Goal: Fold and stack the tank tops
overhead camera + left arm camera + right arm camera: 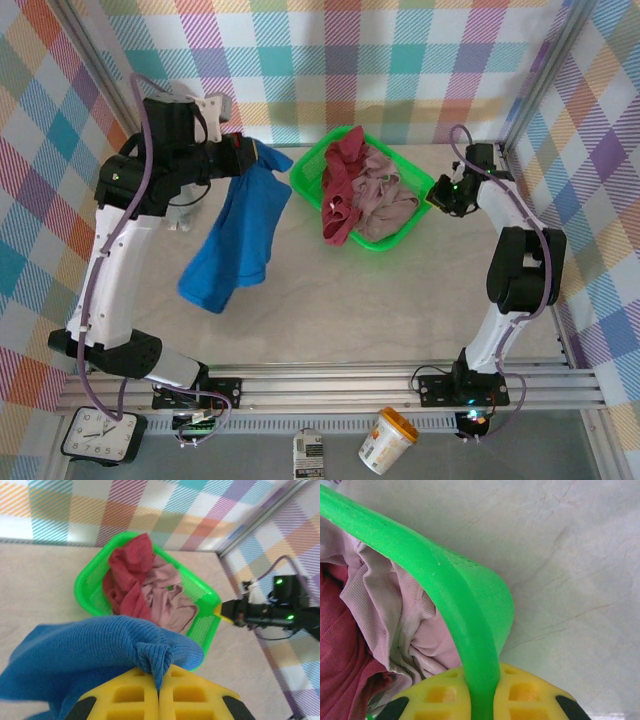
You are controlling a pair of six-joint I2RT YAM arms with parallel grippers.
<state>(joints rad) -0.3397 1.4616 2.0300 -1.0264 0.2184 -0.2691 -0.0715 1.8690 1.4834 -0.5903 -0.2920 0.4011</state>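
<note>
Left pincer (159, 682): clamped together on a bunched fold of the blue tank top (235, 240), raised above the counter (340, 300) just left of the basket.
Blue tank top: hangs from that grip in a long drape toward the near left (whether its lower end touches the counter cannot be told).
Right pincer (481, 687): closed on the right-hand rim of the green basket (305, 170), one yellow finger inside the wall and one outside.
Dark red tank top (343, 165): crumpled in the left and far part of the basket, a tail trailing to its near edge.
Pink tank top (385, 200): crumpled in the right part of the basket, touching the red one.
Green basket: stands on the counter toward the far wall.
</note>
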